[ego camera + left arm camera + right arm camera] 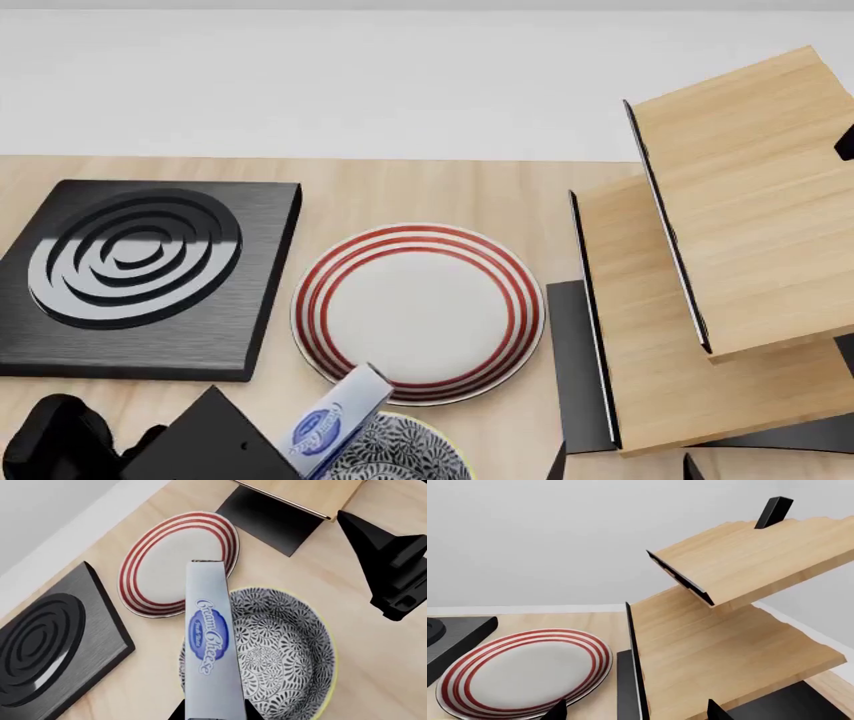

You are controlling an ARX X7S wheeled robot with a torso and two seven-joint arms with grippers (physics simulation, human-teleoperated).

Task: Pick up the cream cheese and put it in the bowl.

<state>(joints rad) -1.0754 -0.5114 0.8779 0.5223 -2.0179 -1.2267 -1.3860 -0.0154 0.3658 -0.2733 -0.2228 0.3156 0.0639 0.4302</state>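
Right now my left gripper [215, 714] is pinched on the cream cheese [212, 639], its two dark fingertips [179, 713] pressing the near end of the box from either side at the edge of the left wrist view. The box runs lengthwise away from those jaws, logo face up, and hangs in the air over the near rim of the bowl [287, 650]. Its far end reaches past the bowl's rim to overlap the edge of the red-ringed plate [167, 560] in that view. The bowl's patterned inside shows bare beside the box.

From my head view, the cream cheese [336, 420] tilts up from my left gripper [287, 462] at the bottom edge, with the bowl [400, 450] partly cut off just beneath it and the red-ringed plate [420, 310] touching or nearly touching the bowl on its far side. The black burner block [140, 275] lies to the left of the plate, apart from it, on the wooden table [400, 190].

My right gripper [637, 712] shows only two dark finger tips [557, 711] at the bottom of its wrist view, well spread with nothing between them. Beyond them stand the wooden shelf rack [727, 630] and the plate [524, 672].
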